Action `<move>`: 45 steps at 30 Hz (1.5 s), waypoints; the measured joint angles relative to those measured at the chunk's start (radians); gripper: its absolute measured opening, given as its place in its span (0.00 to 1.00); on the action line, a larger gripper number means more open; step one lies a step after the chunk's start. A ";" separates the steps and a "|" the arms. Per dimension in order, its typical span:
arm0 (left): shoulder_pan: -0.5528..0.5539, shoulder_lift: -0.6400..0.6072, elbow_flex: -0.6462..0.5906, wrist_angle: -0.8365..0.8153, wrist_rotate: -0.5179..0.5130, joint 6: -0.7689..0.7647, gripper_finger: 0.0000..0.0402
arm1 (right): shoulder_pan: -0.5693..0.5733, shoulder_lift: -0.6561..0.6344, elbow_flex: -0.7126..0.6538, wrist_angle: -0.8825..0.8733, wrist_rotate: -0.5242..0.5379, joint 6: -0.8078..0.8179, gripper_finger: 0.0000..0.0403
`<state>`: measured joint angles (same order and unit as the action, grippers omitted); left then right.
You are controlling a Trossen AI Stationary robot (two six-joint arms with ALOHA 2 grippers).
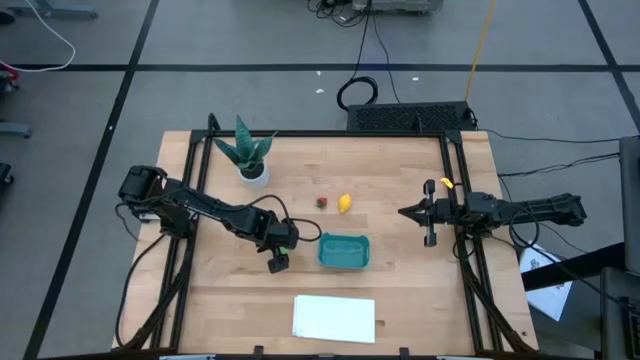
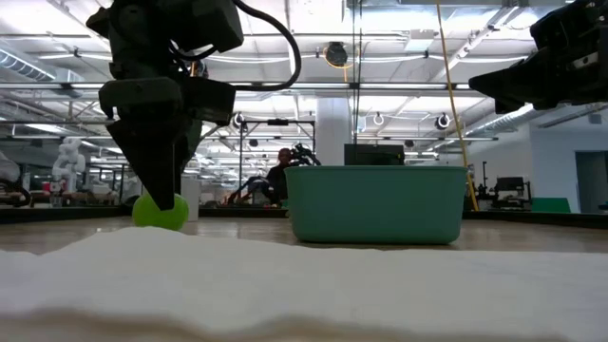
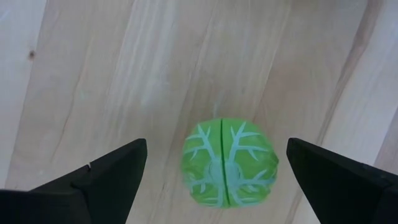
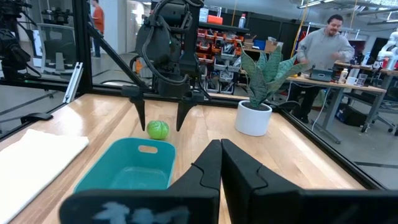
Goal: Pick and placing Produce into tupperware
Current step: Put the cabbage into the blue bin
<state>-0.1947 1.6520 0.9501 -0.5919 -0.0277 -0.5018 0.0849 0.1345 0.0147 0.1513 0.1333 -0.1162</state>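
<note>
The light green round toy (image 3: 229,163) rests on the wooden table, just left of the teal tub (image 1: 344,251). My left gripper (image 3: 216,163) points down over it, open, one finger on each side and apart from it; the right wrist view shows the same (image 4: 160,118). The left gripper (image 1: 278,262) mostly hides the green toy in the high view. The yellow lemon (image 1: 344,203) and the small dark red piece (image 1: 322,202) lie on the table beyond the tub. My right gripper (image 1: 410,212) hovers shut near the table's right edge.
A spiky potted plant in a white pot (image 1: 250,160) stands near the far left corner. A flat white sheet (image 1: 334,318) lies at the near edge. A dark frame runs along the table's sides. A person (image 4: 326,46) is in the room beyond.
</note>
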 joint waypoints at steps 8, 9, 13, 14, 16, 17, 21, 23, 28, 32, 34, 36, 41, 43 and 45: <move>0.000 0.000 0.000 0.000 0.000 0.000 0.97 | 0.000 0.000 0.000 0.000 0.000 0.000 0.00; 0.000 0.000 0.000 -0.001 0.000 -0.002 0.97 | 0.000 0.000 0.000 0.000 0.000 0.000 0.00; 0.000 0.000 0.000 -0.002 0.007 -0.021 0.97 | 0.000 0.000 0.000 0.000 0.000 0.000 0.00; 0.000 0.000 0.000 -0.002 0.008 -0.025 0.97 | 0.000 0.000 0.000 0.000 0.000 0.000 0.00; 0.000 0.000 0.000 -0.003 0.013 -0.029 0.97 | 0.000 0.000 0.000 0.000 0.000 0.000 0.00; 0.000 0.000 0.000 -0.003 0.023 -0.031 0.97 | 0.000 0.000 0.000 0.000 0.000 0.000 0.00; 0.000 0.000 0.000 -0.003 0.034 -0.030 0.97 | 0.000 0.000 0.000 0.000 0.000 0.000 0.00; 0.000 0.000 0.000 -0.003 0.034 -0.028 0.97 | 0.000 0.000 0.000 0.000 0.000 0.000 0.00; 0.000 0.000 0.000 -0.003 0.034 -0.020 0.97 | 0.000 0.000 0.000 0.000 0.000 0.000 0.00; 0.000 0.000 0.000 -0.003 0.034 -0.017 0.97 | 0.000 0.000 0.000 0.000 0.000 0.000 0.00; 0.000 0.000 0.000 -0.003 0.033 -0.018 0.97 | 0.000 0.000 0.000 0.000 0.000 0.000 0.00; 0.000 0.000 0.000 -0.002 0.033 -0.018 0.97 | 0.000 0.000 0.000 0.000 0.000 0.000 0.00; 0.000 0.000 0.000 -0.002 0.029 -0.018 0.95 | 0.000 0.000 0.000 0.000 0.000 0.000 0.00; 0.000 0.000 0.000 -0.001 0.030 -0.018 0.91 | 0.000 0.000 0.000 0.000 0.000 0.000 0.00; 0.000 0.000 0.000 -0.001 0.029 -0.018 0.86 | 0.000 0.000 0.000 0.000 0.000 0.000 0.00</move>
<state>-0.1947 1.6520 0.9501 -0.5925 0.0017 -0.5199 0.0848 0.1345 0.0143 0.1509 0.1336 -0.1162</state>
